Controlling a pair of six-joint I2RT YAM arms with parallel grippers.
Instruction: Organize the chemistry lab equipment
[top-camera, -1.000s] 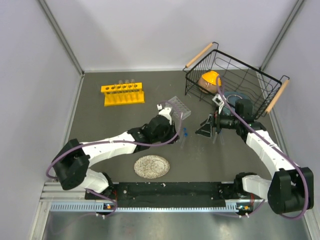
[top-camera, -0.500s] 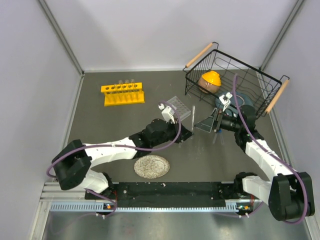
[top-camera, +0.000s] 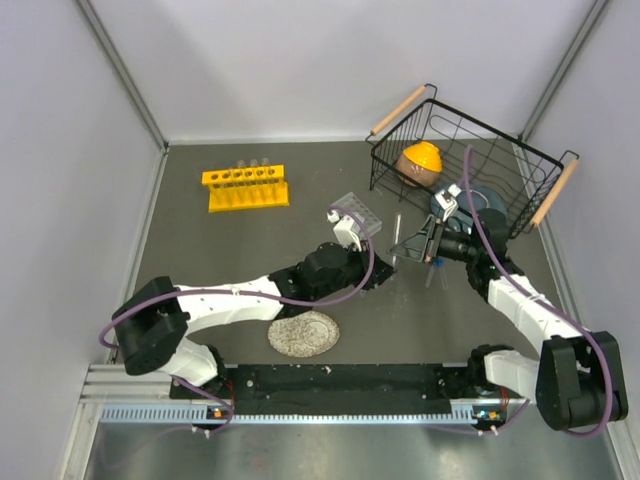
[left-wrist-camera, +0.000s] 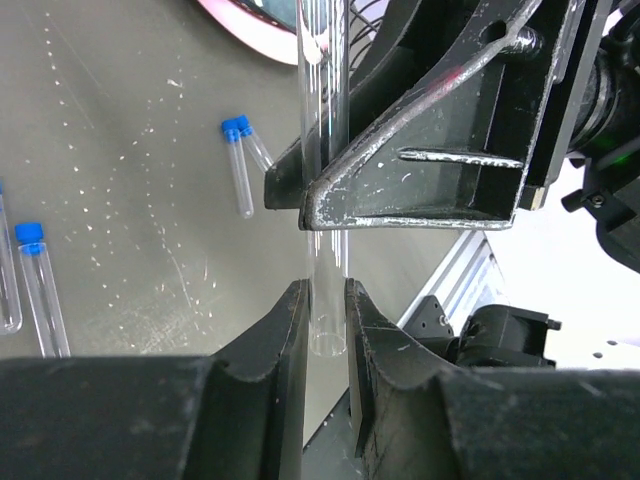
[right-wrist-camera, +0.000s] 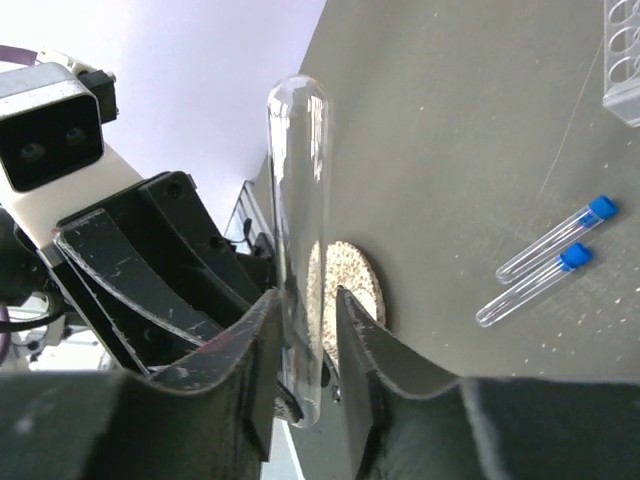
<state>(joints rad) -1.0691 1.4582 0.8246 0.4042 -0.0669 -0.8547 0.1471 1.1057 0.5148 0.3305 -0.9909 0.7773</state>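
Tube (left-wrist-camera: 322, 100) between both arms' fingers (left-wrist-camera: 280, 345)

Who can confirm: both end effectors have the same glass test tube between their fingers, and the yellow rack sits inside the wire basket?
One error. The yellow rack stands on the table at far left, outside the wire basket; the top external view shows it. The left end effector and right end effector do both have the glass test tube between their fingers.
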